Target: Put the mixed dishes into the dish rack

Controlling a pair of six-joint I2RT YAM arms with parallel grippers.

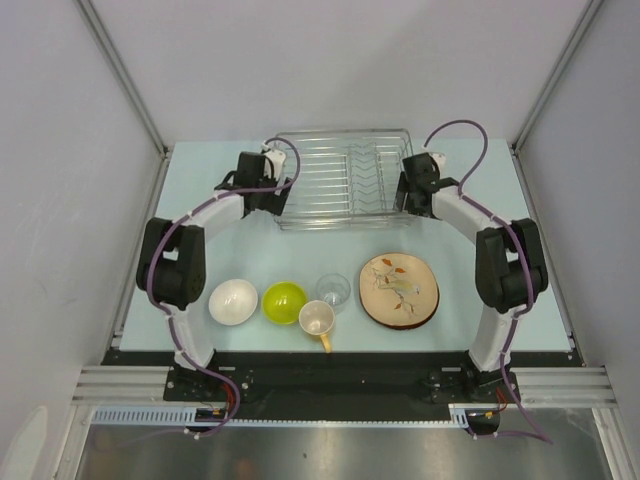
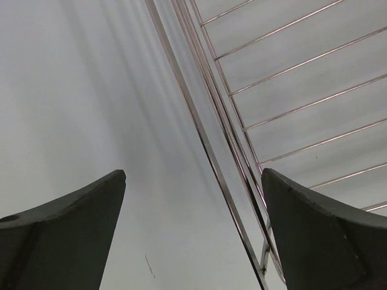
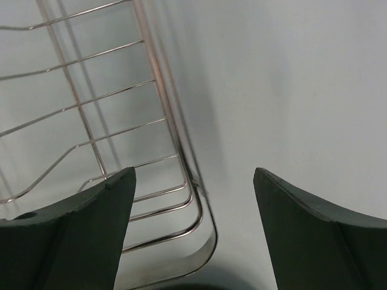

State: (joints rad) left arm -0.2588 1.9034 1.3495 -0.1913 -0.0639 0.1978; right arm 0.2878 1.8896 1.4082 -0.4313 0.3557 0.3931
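Clock directions read from the table (image 1: 455, 300) centre in the top view, 6 o'clock being the arm bases

1. Yellow-orange handled mug (image 1: 317, 319): nearest item, at 6 o'clock, mouth up, handle toward roughly 6 o'clock; just beside the lime-green bowl and the glass
2. White bowl (image 1: 233, 301): at 7 o'clock, hollow side up, close beside the left arm's lower link
3. Lime-green bowl (image 1: 284, 302): between the white bowl and the mug, hollow side up
4. Small clear glass (image 1: 333, 291): upright, just at 1 o'clock of the mug, near the plates
5. Round wooden plate with leaf pattern (image 1: 398, 288): at 5 o'clock, lying flat on top of item 6
6. Dark-brown plate (image 1: 405, 326): under the wooden plate, only its near edge showing
7. Left gripper (image 1: 268, 168) (image 2: 193, 175): at 10 o'clock, at the rack's left side; fingers (image 2: 66, 235) spread wide, nothing pinched, the rack's side rail running through the gap nearer the right-hand finger
8. Right gripper (image 1: 418, 168) (image 3: 193, 175): at 2 o'clock, at the rack's right side; fingers (image 3: 320, 235) spread wide, nothing pinched, the rack's rounded corner lying toward the left-hand finger
9. Dish rack (image 1: 343, 178) (image 2: 221, 121) (image 3: 173, 121): chrome wire, at 12 o'clock, farthest from the bases, between both grippers; no dish inside, all six dishes out on the table in the near row, well apart from it
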